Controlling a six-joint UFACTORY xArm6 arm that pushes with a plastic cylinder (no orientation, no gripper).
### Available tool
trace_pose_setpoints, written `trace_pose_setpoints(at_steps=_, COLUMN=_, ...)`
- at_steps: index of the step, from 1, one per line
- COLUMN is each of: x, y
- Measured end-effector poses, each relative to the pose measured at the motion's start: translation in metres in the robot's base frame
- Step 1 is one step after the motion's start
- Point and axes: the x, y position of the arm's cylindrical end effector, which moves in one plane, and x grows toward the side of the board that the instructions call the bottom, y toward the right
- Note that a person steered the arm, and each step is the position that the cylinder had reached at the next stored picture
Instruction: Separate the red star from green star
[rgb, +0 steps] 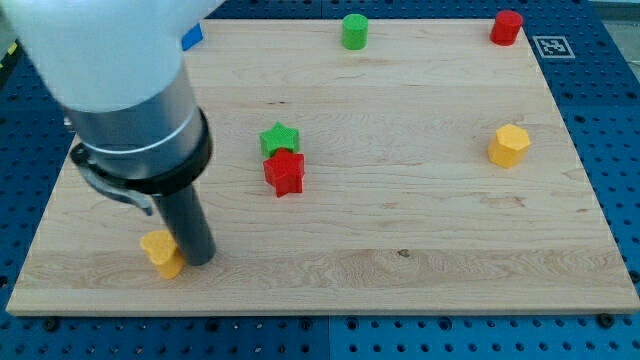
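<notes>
The red star (285, 172) lies near the middle of the wooden board (400, 230), touching the green star (279, 139) just above it. My tip (199, 259) stands at the view's lower left, well to the left of and below both stars. It is right beside a yellow block (162, 252) on its left.
A green cylinder (355, 31) stands at the top middle, a red cylinder (507, 27) at the top right, a yellow hexagonal block (509, 146) at the right, and a blue block (191, 37) peeks out at the top left behind the arm.
</notes>
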Motion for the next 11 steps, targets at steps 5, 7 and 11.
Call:
trace_pose_setpoints(at_steps=5, x=-0.014, y=0.011)
trace_pose_setpoints(at_steps=7, x=-0.014, y=0.041)
trace_pose_setpoints(at_steps=11, x=-0.035, y=0.171)
